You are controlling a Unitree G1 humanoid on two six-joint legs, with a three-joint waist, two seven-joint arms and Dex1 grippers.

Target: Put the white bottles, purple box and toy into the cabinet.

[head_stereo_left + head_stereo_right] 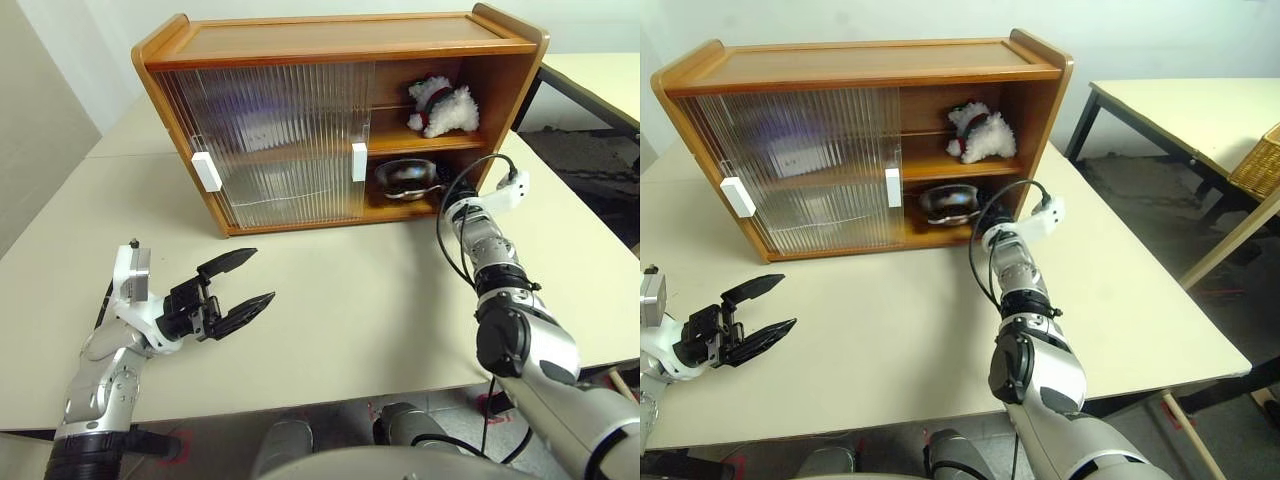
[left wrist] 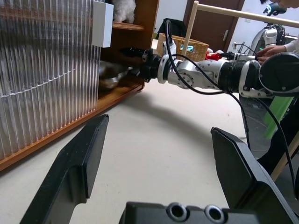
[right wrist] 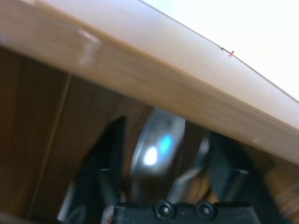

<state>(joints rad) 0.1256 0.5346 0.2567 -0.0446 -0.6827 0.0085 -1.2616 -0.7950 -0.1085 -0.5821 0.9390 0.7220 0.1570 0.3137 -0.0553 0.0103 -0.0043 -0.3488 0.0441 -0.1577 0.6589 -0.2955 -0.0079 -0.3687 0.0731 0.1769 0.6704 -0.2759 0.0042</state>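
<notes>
Colours here: the cabinet [image 1: 330,40] is warm orange-brown wood, with see-through sliding doors [image 1: 270,140] ribbed in fine vertical lines and plain white handles [image 1: 207,171]. In the upper right compartment the toy [image 1: 441,105] is fluffy white with bits of red and dark green. Below it the bowl [image 1: 405,177] is dark shiny steel. The worktop [image 1: 360,300] is pale cream. Left hand [image 1: 245,282] has black fingers on a silver-grey arm; right hand [image 3: 163,163] fingers are black too, with a white block [image 1: 506,195] on its wrist.

Place: robot test room or lab
Signs: plain cream tables [image 1: 1180,110], bare white walls, tiled floor, one cabinet [image 1: 330,40] as prop, wicker basket [image 1: 1258,160], a second robot [image 2: 271,32]
</notes>
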